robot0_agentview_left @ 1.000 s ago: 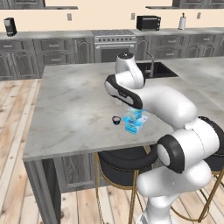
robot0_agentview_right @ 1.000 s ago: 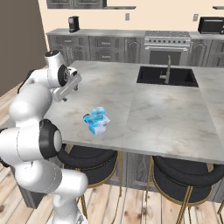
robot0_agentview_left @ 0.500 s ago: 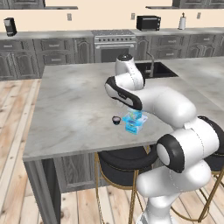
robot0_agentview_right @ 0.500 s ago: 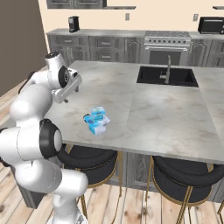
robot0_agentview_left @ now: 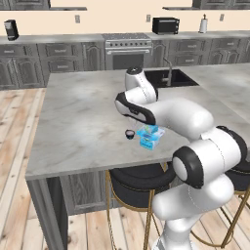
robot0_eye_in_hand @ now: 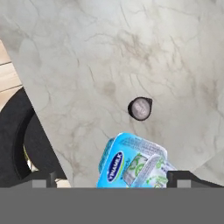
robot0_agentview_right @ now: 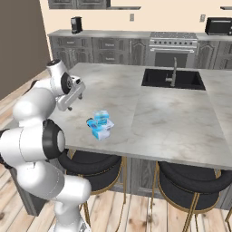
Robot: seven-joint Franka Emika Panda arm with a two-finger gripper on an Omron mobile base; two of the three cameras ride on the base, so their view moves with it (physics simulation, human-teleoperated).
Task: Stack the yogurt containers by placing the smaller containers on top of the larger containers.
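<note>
The grey marble bench (robot0_agentview_left: 78, 122) is carrying three yogurt things near its front edge. A big bright-blue tub (robot0_eye_in_hand: 127, 159) is sitting on the stone with a small light-blue tub (robot0_eye_in_hand: 151, 170) touching it, seemingly partly on top. A tiny dark round cup (robot0_eye_in_hand: 140, 108) is standing just beside them, apart. A black sink (robot0_agentview_right: 172, 78) is sitting in the far side.

clearance | we see bare counter (robot0_eye_in_hand: 109, 52) from 9 through 3 o'clock of the dark cup (robot0_eye_in_hand: 140, 108) | blue tubs (robot0_eye_in_hand: 131, 162) block 6 o'clock
</note>
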